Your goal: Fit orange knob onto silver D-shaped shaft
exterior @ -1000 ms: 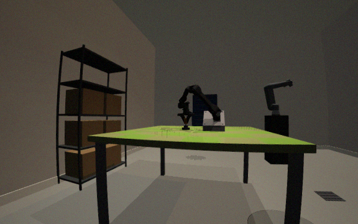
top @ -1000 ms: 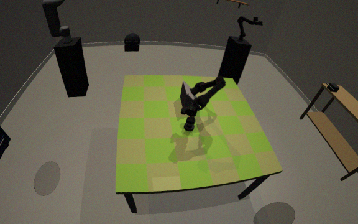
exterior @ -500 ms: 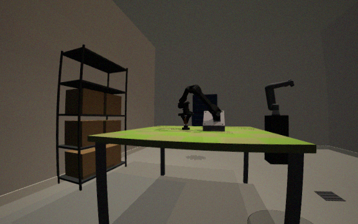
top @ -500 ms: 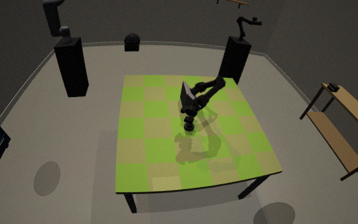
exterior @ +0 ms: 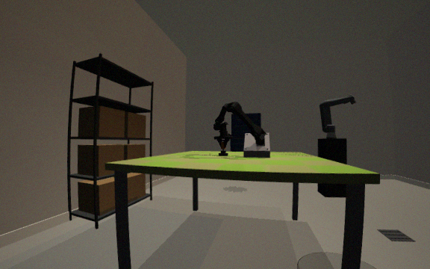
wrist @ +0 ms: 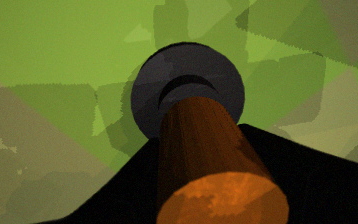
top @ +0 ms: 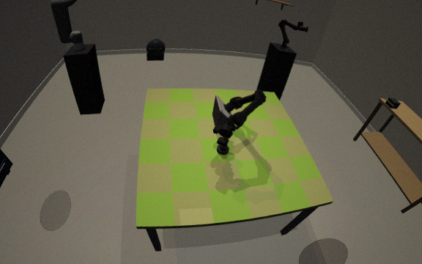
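Observation:
The orange knob (wrist: pixel 205 150) (exterior: pixel 222 146) stands upright between the fingers, its round top nearest the wrist camera. My gripper (wrist: pixel 198 138) (exterior: pixel 222 145) is shut on the knob and points down. The dark round pedestal (wrist: pixel 152 67) (top: pixel 223 151) (exterior: pixel 223 154) is directly below, and the knob's lower end overlaps its raised centre in the wrist view. Whether the knob touches the pedestal or a small gap is left cannot be told. The silver shaft, the knob's hole and both flat sides are hidden.
The checkered green and tan table (top: pixel 189 176) (exterior: pixel 293 166) carries the pedestal. A pale upright plate (exterior: pixel 250 143) (top: pixel 223 106) stands at the arm's base, beside the pedestal in the exterior view. Shelves (exterior: pixel 112 72) and other robots on black stands (top: pixel 85 81) are away from the table.

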{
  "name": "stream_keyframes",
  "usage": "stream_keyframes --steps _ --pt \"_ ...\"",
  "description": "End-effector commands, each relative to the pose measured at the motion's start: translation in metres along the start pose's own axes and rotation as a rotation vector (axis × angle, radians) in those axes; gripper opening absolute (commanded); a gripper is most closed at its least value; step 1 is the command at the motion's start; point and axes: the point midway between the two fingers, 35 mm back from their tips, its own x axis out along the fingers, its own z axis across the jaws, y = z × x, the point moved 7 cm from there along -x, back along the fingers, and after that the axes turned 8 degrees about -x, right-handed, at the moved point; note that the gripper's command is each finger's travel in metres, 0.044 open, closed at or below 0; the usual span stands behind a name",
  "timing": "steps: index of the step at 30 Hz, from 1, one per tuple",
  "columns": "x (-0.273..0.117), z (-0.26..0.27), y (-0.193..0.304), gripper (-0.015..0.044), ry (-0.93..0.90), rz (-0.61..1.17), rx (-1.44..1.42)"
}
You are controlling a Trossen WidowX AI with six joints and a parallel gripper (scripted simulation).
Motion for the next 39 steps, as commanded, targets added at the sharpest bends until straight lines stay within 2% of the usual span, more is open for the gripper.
stream_keyframes --steps 1,7,13,39 --pt "-0.0020 0.0007 -0.0001 0.0000 -0.002 0.001 0.002" --pt "-0.0046 0.0007 -0.0003 0.0000 -0.003 0.001 0.027" --pt "-0.0036 -0.0001 -0.0013 0.0000 -0.002 0.001 0.211" --pt "-0.0028 -0.0010 -0.0011 0.0000 -0.002 0.001 0.211"
